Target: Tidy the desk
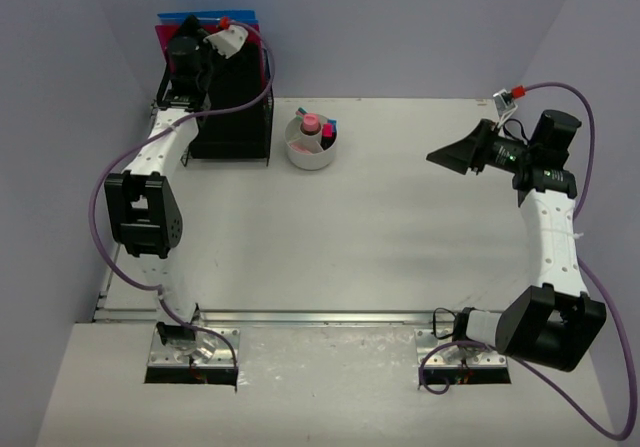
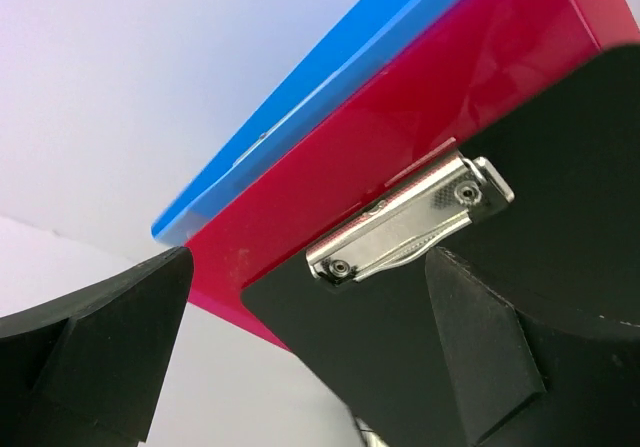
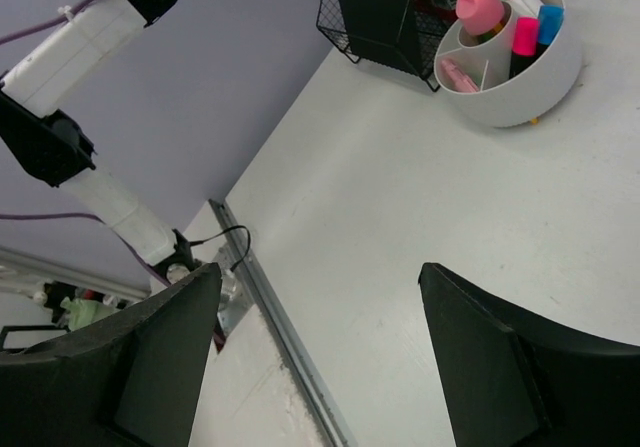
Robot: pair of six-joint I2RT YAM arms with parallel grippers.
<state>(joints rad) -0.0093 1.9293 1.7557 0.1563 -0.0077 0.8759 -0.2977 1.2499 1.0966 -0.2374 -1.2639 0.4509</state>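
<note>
Left gripper (image 2: 310, 257) spread wide by clipboards (image 2: 400, 147) in far-left rack (image 1: 235, 127), right gripper (image 3: 320, 272) spread, holding nothing, above desk's (image 1: 380, 227) right side

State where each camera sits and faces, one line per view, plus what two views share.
Top external: above and behind, looking down on the desk; both arms show.
Left wrist: faces clipboards close up; left gripper fingers frame them.
Right wrist: looks across the desk toward the pen holder; right gripper fingers show.
Shared: top and right wrist both show the pen holder and wire rack.
</note>
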